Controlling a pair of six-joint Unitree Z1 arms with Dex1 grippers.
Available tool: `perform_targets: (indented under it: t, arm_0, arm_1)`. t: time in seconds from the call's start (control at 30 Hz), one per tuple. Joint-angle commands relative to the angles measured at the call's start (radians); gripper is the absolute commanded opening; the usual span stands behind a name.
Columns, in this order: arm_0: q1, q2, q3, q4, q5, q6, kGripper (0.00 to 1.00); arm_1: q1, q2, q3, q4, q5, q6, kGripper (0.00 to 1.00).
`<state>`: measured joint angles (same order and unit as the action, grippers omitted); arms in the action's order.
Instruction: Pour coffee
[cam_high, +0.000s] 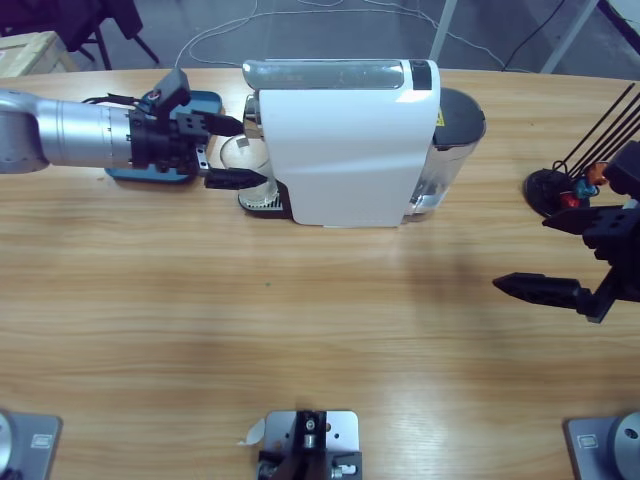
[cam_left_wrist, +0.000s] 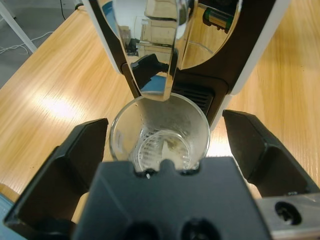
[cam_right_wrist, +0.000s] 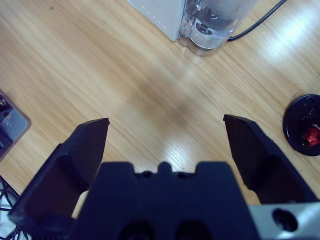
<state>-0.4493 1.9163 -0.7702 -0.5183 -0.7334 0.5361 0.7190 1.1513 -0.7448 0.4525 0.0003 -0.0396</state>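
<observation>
We see a white coffee machine (cam_high: 345, 145) on a wooden desk (cam_high: 300, 320), with a clear glass (cam_left_wrist: 159, 135) standing under its shiny spout (cam_left_wrist: 155, 60). The left end effector (cam_high: 235, 152) is open, one jaw either side of the glass without touching it. The right end effector (cam_high: 560, 255) hangs open above bare desk, well apart from the machine.

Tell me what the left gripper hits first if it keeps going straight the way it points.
The left gripper would first meet the clear glass, already between its open jaws. Just beyond stands the coffee machine, whose chrome spout hangs over the glass.
</observation>
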Motion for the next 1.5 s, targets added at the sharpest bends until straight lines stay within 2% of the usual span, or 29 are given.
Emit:
perform_targets:
  t: [0.03, 0.17, 0.27, 0.4, 0.43, 0.53, 0.57, 0.7, 0.87, 1.0, 1.1, 1.23, 1.33, 1.5]
  arm_0:
    - [-0.006, 0.029, 0.022, -0.008, 0.031, -0.023, 0.960]
    - [-0.006, 0.029, 0.022, -0.009, 0.040, -0.030, 0.832]
    - [-0.006, 0.029, 0.022, -0.008, 0.048, -0.035, 0.593]
    - [-0.006, 0.024, 0.030, -0.009, 0.051, -0.046, 0.527]
    - [-0.006, 0.024, 0.031, -0.009, 0.051, -0.047, 0.445]
    - [-0.001, 0.019, 0.034, -0.009, 0.050, -0.058, 0.027]
    - [0.002, 0.016, 0.038, -0.009, 0.046, -0.062, 0.000]
    - [0.004, -0.024, 0.065, -0.009, 0.048, -0.081, 0.000]
    - [0.011, -0.178, 0.092, -0.006, 0.144, -0.138, 0.000]
    - [0.056, -0.262, 0.085, -0.005, 0.209, -0.221, 0.000]
    - [0.060, -0.279, 0.086, 0.005, 0.266, -0.234, 0.000]
    - [0.096, -0.297, 0.123, 0.011, 0.270, -0.247, 0.000]
    - [0.132, -0.317, 0.146, 0.011, 0.339, -0.262, 0.000]
    - [0.184, -0.247, 0.142, 0.001, 0.457, -0.261, 0.000]
  arm_1:
    - [-0.009, 0.031, 0.012, 0.004, -0.008, 0.012, 1.000]
    - [-0.009, 0.031, 0.012, 0.004, -0.008, 0.012, 1.000]
    - [-0.009, 0.031, 0.012, 0.004, -0.008, 0.012, 1.000]
    - [-0.010, 0.033, 0.012, 0.004, -0.008, 0.012, 1.000]
    - [-0.010, 0.033, 0.012, 0.003, -0.008, 0.012, 1.000]
    - [-0.011, 0.036, 0.012, 0.003, -0.008, 0.012, 1.000]
    - [-0.012, 0.037, 0.012, 0.003, -0.008, 0.012, 1.000]
    - [-0.012, 0.030, 0.012, 0.005, -0.008, 0.012, 1.000]
    - [-0.012, 0.023, 0.013, 0.005, -0.008, 0.012, 1.000]
    - [-0.012, -0.006, 0.016, 0.007, -0.015, 0.012, 1.000]
    - [-0.012, -0.032, 0.015, 0.016, -0.017, 0.012, 1.000]
    - [-0.012, -0.069, 0.012, 0.028, -0.019, 0.012, 1.000]
    - [-0.012, -0.086, 0.013, 0.031, -0.019, 0.012, 1.000]
    - [-0.012, -0.075, 0.012, 0.031, -0.019, 0.012, 1.000]
